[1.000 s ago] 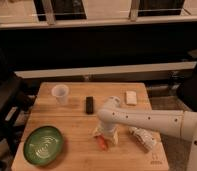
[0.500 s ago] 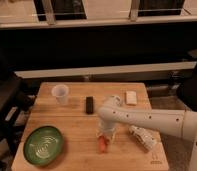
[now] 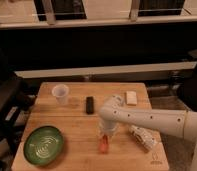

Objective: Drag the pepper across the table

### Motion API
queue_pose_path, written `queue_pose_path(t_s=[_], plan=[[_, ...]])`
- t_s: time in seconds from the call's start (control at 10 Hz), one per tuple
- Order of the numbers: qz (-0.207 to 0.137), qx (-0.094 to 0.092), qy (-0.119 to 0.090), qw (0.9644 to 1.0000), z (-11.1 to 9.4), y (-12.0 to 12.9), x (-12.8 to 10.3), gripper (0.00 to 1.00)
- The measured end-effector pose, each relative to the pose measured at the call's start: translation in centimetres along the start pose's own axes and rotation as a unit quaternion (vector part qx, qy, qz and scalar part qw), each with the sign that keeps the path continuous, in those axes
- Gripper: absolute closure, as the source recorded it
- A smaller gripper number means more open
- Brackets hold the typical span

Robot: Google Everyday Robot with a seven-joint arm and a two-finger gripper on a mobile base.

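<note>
seemingly mid-grasp, the pincer (image 3: 106, 134) sits atop the pepper (image 3: 104, 145), its grip i can't tell; next, a steady pull across the surface (image 3: 77, 127)

You are looking into what is reading as an office-building test space, not a home. A light butcher-block table (image 3: 74, 117) is standing on its own, with a dark chair (image 3: 4, 100) sitting on its left and a second chair (image 3: 193, 82) on its right. Behind it a long pale ledge (image 3: 107, 70) is running across the view, and above that a railing (image 3: 48, 11) with metal posts is bordering a brighter level. A white robot arm (image 3: 147, 120) is reaching over the table, its end effector (image 3: 107, 132) hanging just above the pepper (image 3: 104, 145), among loose props: a clear cup (image 3: 60, 93), a green bowl (image 3: 43, 145), a plastic bottle (image 3: 143, 137).
</note>
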Motion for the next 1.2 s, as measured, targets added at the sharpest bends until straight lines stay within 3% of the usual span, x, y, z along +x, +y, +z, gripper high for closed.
queue_pose_path(t_s=[0.2,1.2], plan=[[0.011,0.002,-0.003,0.9999,-0.4,2.2,1.0,1.0],[0.051,0.018,-0.015,0.9984,-1.3,5.8,2.0,1.0]])
